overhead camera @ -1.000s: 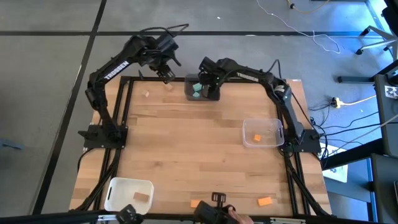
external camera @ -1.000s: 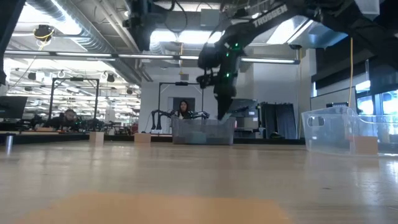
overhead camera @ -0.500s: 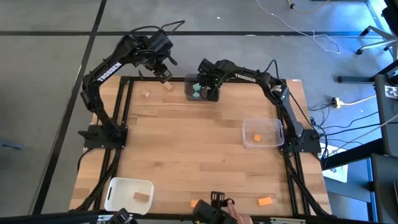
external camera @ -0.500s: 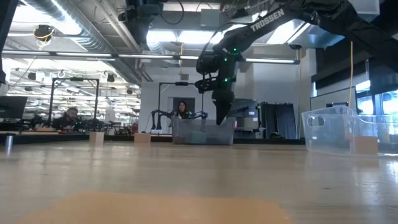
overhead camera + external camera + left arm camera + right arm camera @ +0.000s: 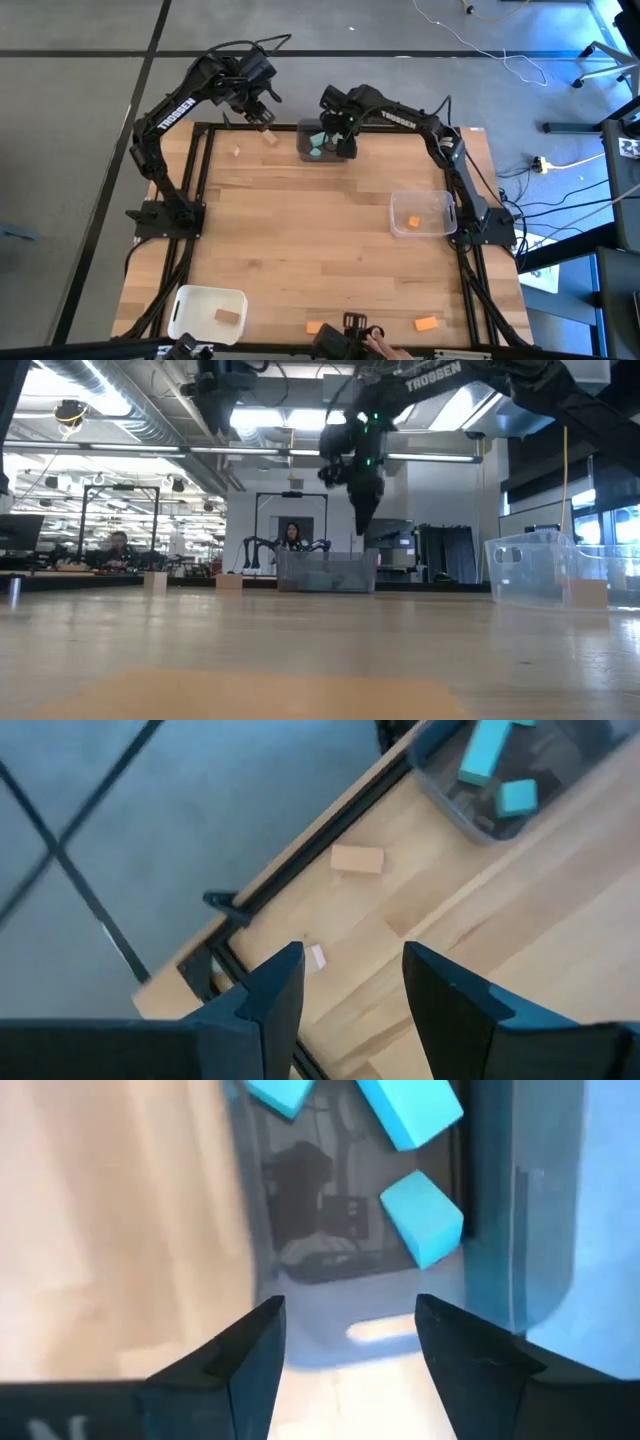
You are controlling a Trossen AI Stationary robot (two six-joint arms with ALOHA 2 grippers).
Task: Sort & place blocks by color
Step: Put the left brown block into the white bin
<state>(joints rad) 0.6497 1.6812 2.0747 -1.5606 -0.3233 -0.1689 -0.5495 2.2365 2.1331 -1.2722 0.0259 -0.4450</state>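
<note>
My right gripper [image 5: 340, 124] hangs open above the dark grey bin [image 5: 325, 143] at the table's far edge, and in the low view it hangs [image 5: 365, 520] clear of the bin's rim [image 5: 327, 555]. Its wrist view looks down on three teal blocks [image 5: 423, 1218] lying on the bin's floor. My left gripper [image 5: 262, 114] is open, raised over the far left corner. A tan block [image 5: 357, 859] lies flat on the table beyond its fingers, also seen from above as the tan block [image 5: 270, 137]. A second tan block [image 5: 236, 152] lies to the left.
A clear bin [image 5: 422, 213] near the right edge holds an orange block [image 5: 413, 221]. A white bin [image 5: 207, 310] at the near left corner holds a tan block [image 5: 229, 316]. Two orange blocks [image 5: 313, 327] [image 5: 427, 323] lie along the near edge. The table's middle is bare wood.
My right gripper dipped toward the dark grey bin, then rose a little. My left gripper drew back slightly toward the far left corner.
</note>
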